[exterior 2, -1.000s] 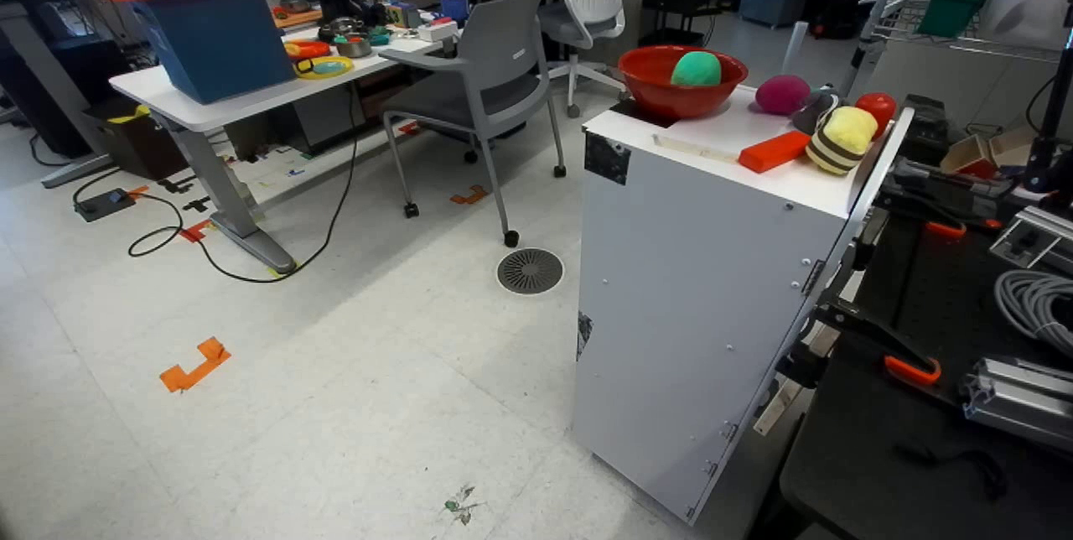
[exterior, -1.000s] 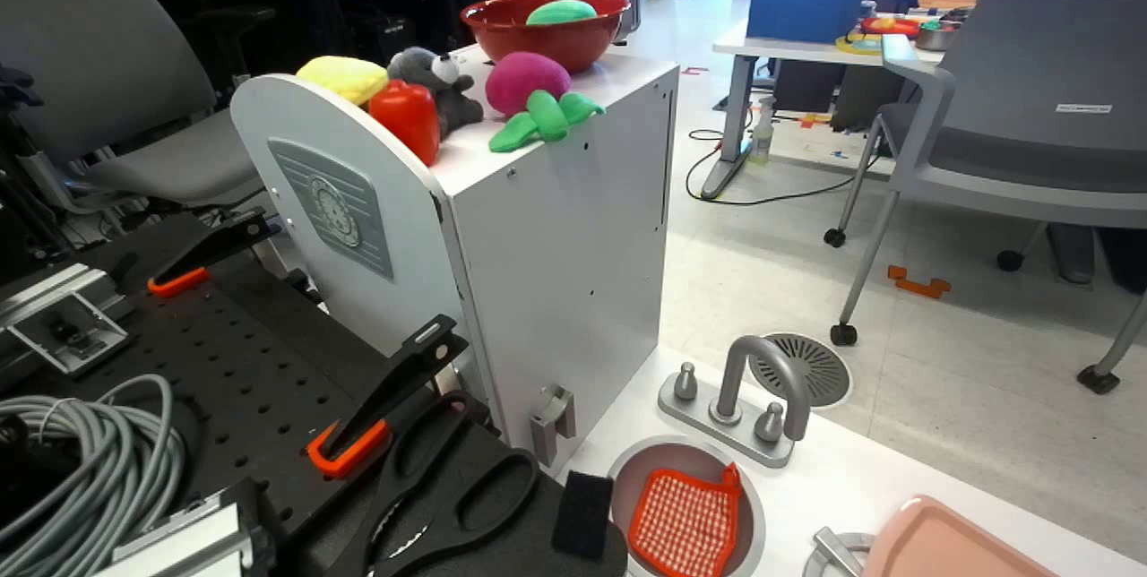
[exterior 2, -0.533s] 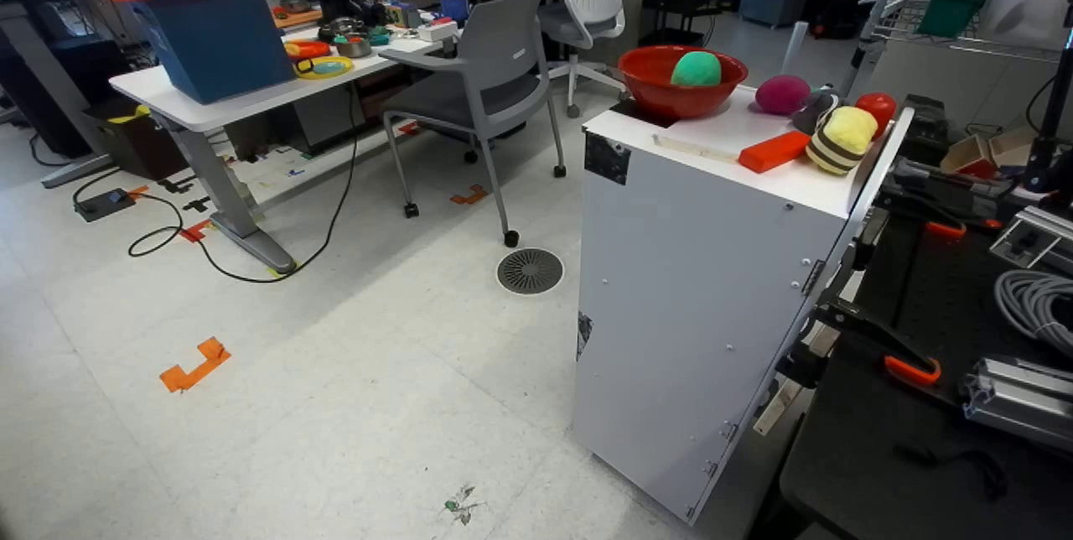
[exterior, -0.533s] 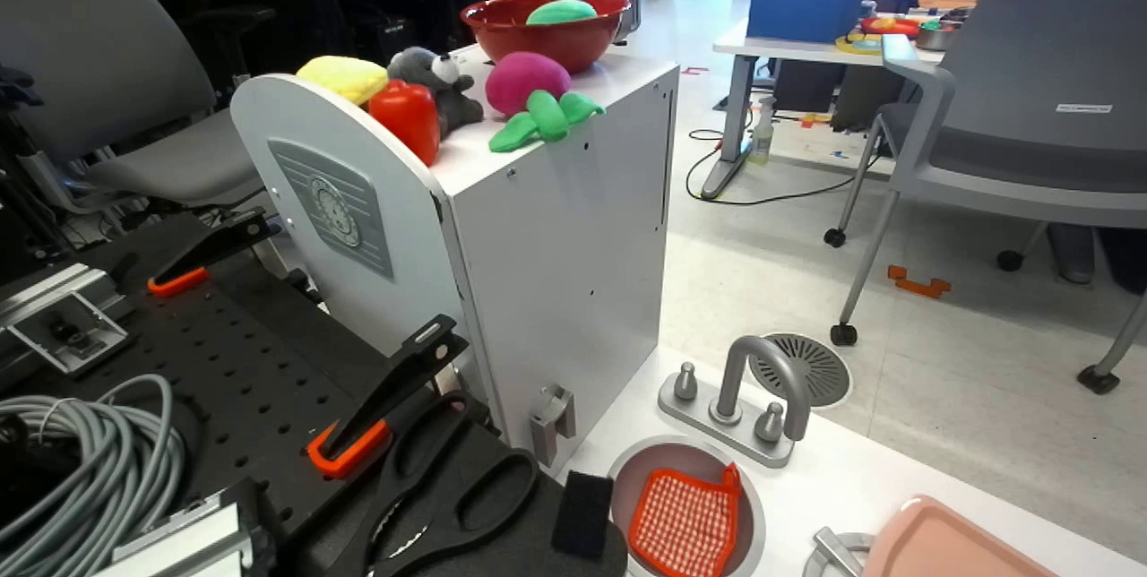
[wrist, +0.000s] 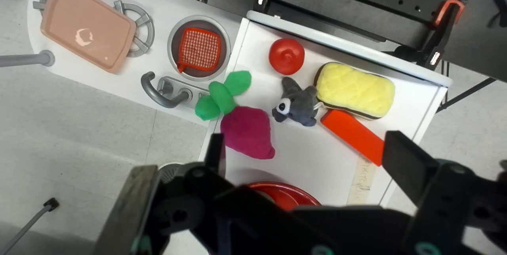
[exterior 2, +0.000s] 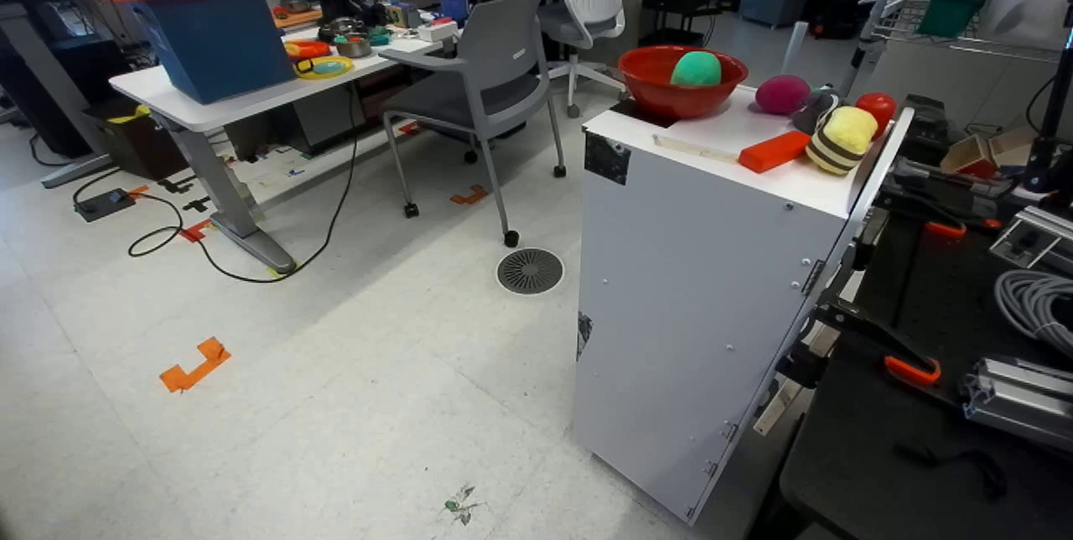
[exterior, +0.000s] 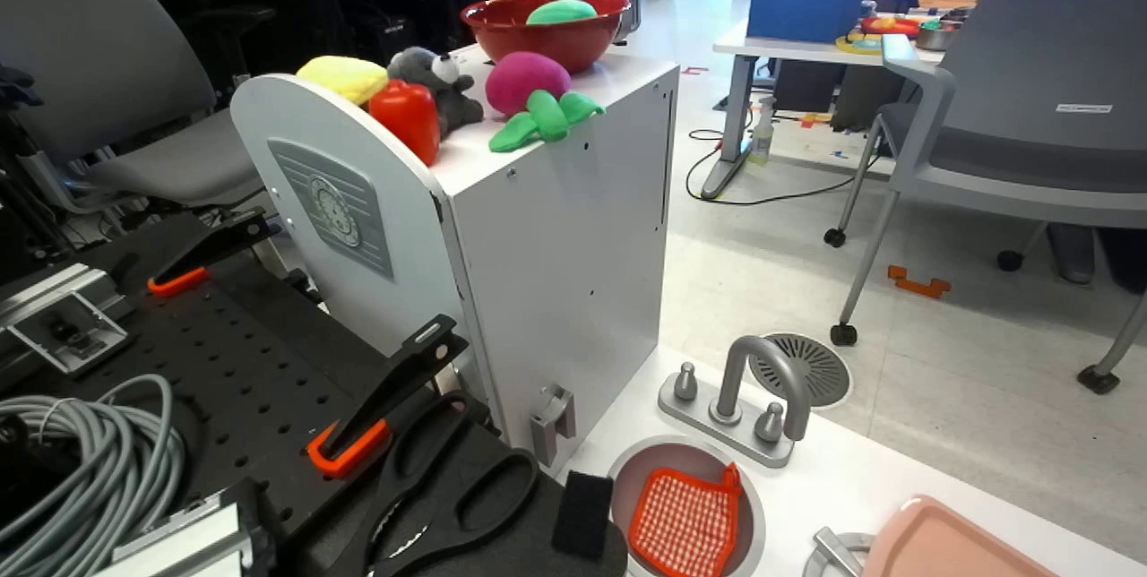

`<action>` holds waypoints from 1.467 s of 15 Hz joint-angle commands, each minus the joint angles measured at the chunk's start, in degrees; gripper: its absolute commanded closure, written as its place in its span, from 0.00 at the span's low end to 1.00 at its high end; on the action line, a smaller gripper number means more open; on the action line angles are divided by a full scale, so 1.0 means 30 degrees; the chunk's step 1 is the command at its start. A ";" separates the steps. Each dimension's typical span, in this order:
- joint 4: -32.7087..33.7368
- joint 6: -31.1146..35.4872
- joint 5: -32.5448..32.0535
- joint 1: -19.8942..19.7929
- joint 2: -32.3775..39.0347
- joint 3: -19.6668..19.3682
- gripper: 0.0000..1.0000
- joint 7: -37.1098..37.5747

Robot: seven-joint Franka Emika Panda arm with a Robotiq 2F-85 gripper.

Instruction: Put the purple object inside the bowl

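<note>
nearest in the wrist view was the tool (wrist: 305,148), its fingers (wrist: 406,164) spread wide at nine and three o'clock above the white worktop (wrist: 313,168). past it, towards six o'clock and partly hidden behind it, was the glossy red bowl (wrist: 291,197); in both exterior views it stood upright on the worktop with a rounded green thing (exterior 2: 696,69) in it. the purple object (wrist: 247,132), round and magenta, lay on the worktop outside the bowl, near it but apart, at about twelve o'clock from it, its green leaves (wrist: 223,96) pointing to eleven at the worktop's edge. at two o'clock from the purple object sat a grey toy (wrist: 300,106), and from there a red block (wrist: 352,134) slanted off towards four. a yellow toy (wrist: 354,90) with dark stripes lay just beside the grey toy, towards half past two, and a red pepper (wrist: 287,56) stood near, at twelve. farther off, on a lower white counter (wrist: 130,79) at eleven from the purple object, a round sink (wrist: 202,23) held a red checked cloth (wrist: 200,49), with a curved grey tap (wrist: 168,101) just beside; a pink tray (wrist: 87,25) lay at ten.
</note>
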 commanded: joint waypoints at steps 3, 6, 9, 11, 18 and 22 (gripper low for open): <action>-0.0224 -0.0033 0.0022 -0.0053 -0.0153 0.0055 0.00 -0.0137; -0.0304 -0.0033 0.0020 -0.0048 -0.0238 0.0050 0.00 -0.0170; -0.0304 -0.0033 0.0020 -0.0047 -0.0238 0.0050 0.00 -0.0179; -0.0304 -0.0033 0.0020 -0.0047 -0.0238 0.0050 0.00 -0.0180; -0.0304 -0.0033 0.0020 -0.0047 -0.0238 0.0050 0.00 -0.0182; -0.0304 -0.0033 0.0020 -0.0047 -0.0238 0.0050 0.00 -0.0182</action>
